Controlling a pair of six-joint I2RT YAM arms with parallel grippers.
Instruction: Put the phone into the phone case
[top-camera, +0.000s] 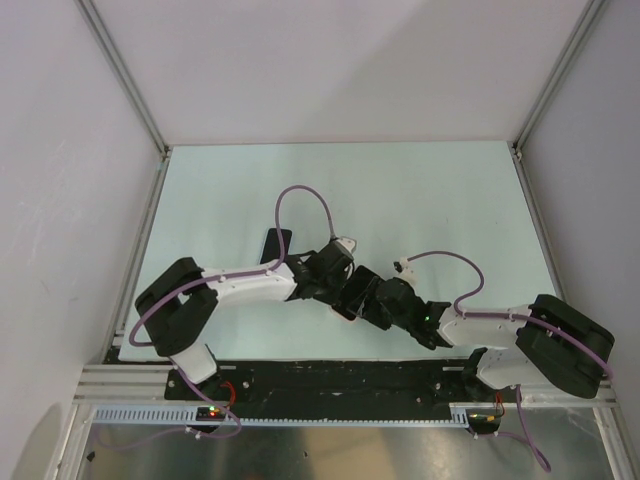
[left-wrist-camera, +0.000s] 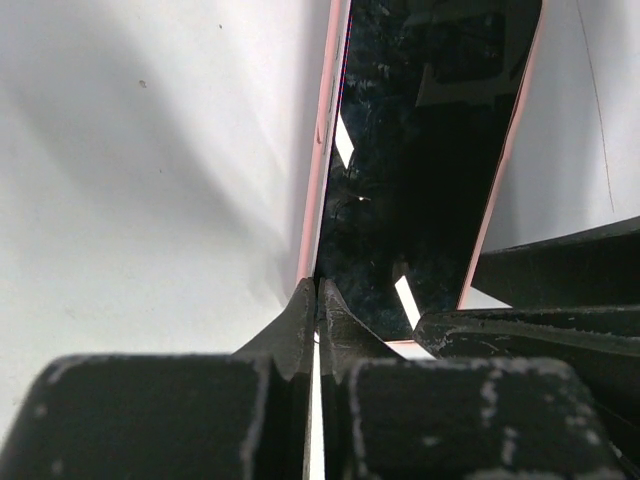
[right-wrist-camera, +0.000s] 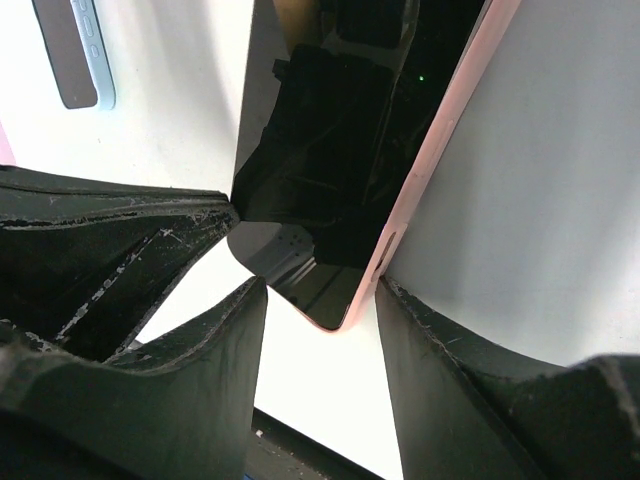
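Observation:
The phone, black screen up, lies inside the salmon-pink phone case, which shows as a thin rim around it. My right gripper straddles the near end, one fingertip against each side of the case. My left gripper is shut, its tips pressed at the pink case rim beside the screen. In the top view both grippers, left and right, meet at the table's near middle and partly hide the phone and case.
A dark phone-sized slab lies on the pale table just behind the left arm, and it also shows in the right wrist view. The black base rail runs along the near edge. Frame posts stand at the far corners.

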